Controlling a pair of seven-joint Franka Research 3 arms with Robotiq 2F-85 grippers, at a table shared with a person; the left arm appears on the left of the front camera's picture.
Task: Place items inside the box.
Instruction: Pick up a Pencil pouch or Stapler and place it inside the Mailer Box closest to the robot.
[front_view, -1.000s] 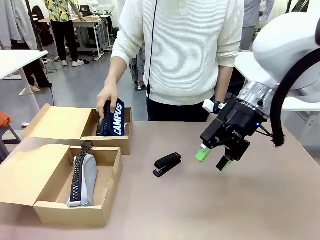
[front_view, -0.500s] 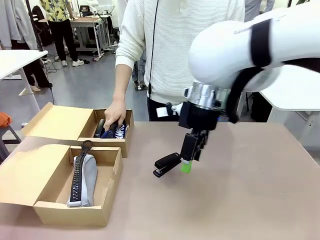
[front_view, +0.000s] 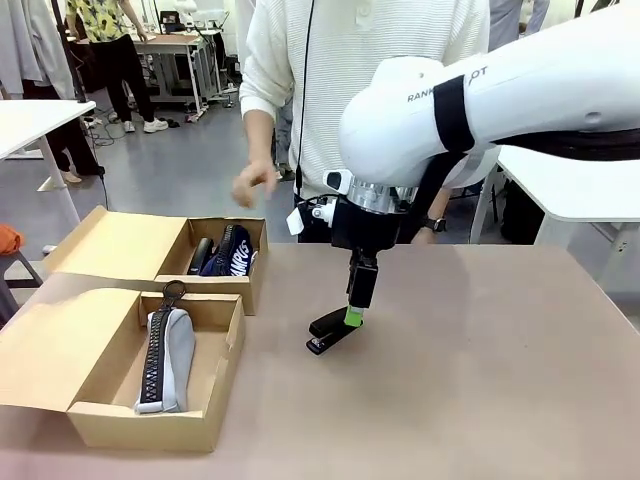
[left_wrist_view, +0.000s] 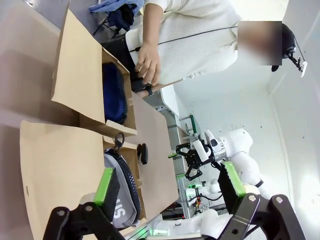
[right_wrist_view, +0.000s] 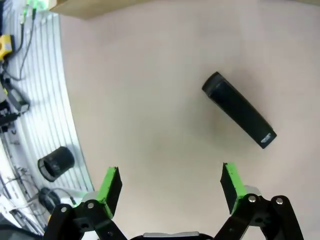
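Right arm has swung in from the right, so the right gripper (front_view: 354, 310) now hangs just over the stapler (front_view: 334, 329), and the person's hand (front_view: 254, 183) has lifted out of the far box (front_view: 210, 290). The stapler lies alone on the table (front_view: 500, 380), just right of the boxes. The right gripper's fingers are spread wide with nothing in them, and the wrist view puts the stapler (right_wrist_view: 239, 110) off beyond one finger, so I'd guess it needs centring. It looks stiff, smooth and a bit hefty for its size. I'd pinch it across the narrow sides near the middle, not top to bottom, since the hinge would give. The far box already has a navy case (front_view: 236, 252), and the near box (front_view: 150, 425) a grey case (front_view: 163, 350). Box walls and that hovering hand are what's in the way. The left gripper (left_wrist_view: 170, 185) is wide and empty too.
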